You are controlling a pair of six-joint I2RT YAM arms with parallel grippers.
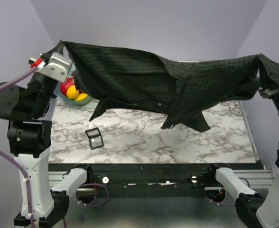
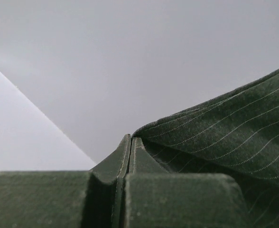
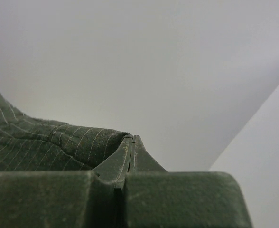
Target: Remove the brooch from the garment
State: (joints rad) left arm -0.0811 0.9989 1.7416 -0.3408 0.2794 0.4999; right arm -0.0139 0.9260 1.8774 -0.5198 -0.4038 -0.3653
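The garment [image 1: 144, 80], a black pinstriped shirt, hangs stretched in the air between my two grippers, its lower folds drooping toward the marble table [image 1: 144, 140]. My left gripper [image 1: 61, 45] is raised at the far left and shut on one end of the cloth. In the left wrist view the shut left gripper [image 2: 130, 138] has shirt fabric [image 2: 234, 128] running off to its right. My right gripper [image 1: 261, 58] is shut on the other end at the far right. In the right wrist view the shirt fabric [image 3: 35, 142] reaches the tips of the right gripper [image 3: 131, 137]. The brooch is hidden.
A black rectangular buckle frame [image 1: 94, 138] lies on the table's front left. A teal bowl [image 1: 63, 96] with red and yellow fruit stands at the back left, partly under the shirt. Plain walls close off the back and sides.
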